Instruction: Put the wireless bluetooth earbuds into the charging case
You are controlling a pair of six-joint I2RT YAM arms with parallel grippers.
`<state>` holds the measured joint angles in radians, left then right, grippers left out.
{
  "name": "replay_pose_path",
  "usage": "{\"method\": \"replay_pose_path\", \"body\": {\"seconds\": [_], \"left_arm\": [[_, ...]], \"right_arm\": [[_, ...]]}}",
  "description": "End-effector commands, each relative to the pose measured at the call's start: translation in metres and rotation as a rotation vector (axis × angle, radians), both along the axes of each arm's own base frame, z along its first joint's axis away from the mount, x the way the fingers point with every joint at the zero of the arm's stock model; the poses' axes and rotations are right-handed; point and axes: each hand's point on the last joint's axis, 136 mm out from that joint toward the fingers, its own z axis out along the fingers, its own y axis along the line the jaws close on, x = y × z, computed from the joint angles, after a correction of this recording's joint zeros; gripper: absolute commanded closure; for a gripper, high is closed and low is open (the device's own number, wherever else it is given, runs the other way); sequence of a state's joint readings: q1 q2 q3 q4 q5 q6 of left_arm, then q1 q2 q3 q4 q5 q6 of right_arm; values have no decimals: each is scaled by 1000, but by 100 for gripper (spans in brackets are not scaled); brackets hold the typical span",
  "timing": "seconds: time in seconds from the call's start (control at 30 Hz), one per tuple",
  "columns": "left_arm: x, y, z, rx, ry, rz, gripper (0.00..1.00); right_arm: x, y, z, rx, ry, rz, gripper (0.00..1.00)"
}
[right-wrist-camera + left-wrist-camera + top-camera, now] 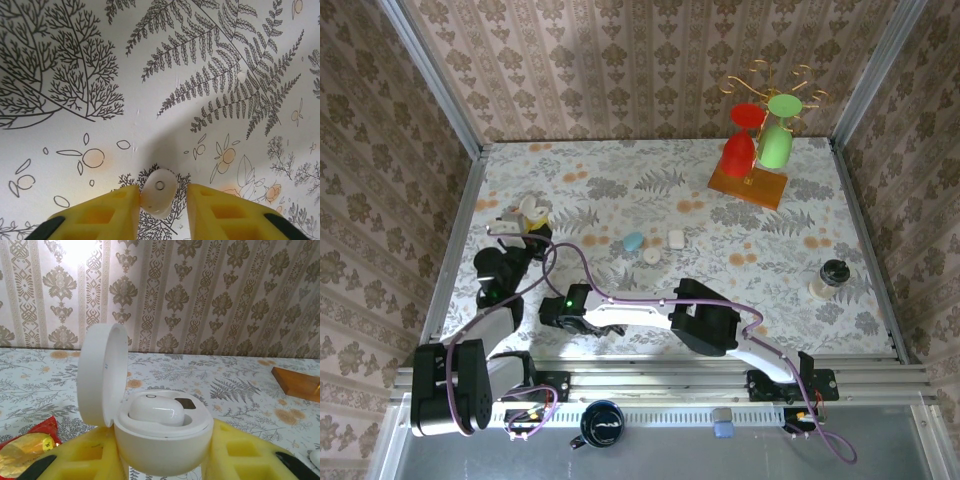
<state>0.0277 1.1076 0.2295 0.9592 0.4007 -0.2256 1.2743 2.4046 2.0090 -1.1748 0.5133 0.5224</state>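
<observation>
At the bench's nine o'clock edge the left hand grasps the charging case, lid up at its ten o'clock, one earbud seated inside. Near seven o'clock the right hand straddles the other earbud, unclenched, one finger touching it.

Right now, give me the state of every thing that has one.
charging case: lid open, clamped in the left pincer
first earbud: seated in the case
second earbud: on the table, between the fingers of the right pincer
right pincer: open, a gap at one finger
cups: hung on the rack
</observation>
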Motion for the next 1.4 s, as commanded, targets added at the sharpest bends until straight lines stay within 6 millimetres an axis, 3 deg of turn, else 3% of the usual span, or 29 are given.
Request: {"method": "replay_pose_path", "body": {"seconds": [0.0,0.43,0.67,0.9,1.17,1.37], "left_arm": [[0,-3,19,-20,-64,-24,89],[0,-3,20,-20,-66,-27,89],[0,-5,17,-14,-68,-36,89],[-2,-12,20,-18,-103,-63,89],[-5,-40,25,17,-154,-148,89],[-19,-71,26,60,-204,-237,90]], "right_arm": [[5,-3,1,-43,-27,8,71],[5,-1,-1,-33,-15,11,76],[14,2,16,105,-35,-11,77],[27,-5,47,313,-86,-44,77],[40,-23,74,585,-98,-37,77],[50,-52,93,741,-118,-19,78]]}}
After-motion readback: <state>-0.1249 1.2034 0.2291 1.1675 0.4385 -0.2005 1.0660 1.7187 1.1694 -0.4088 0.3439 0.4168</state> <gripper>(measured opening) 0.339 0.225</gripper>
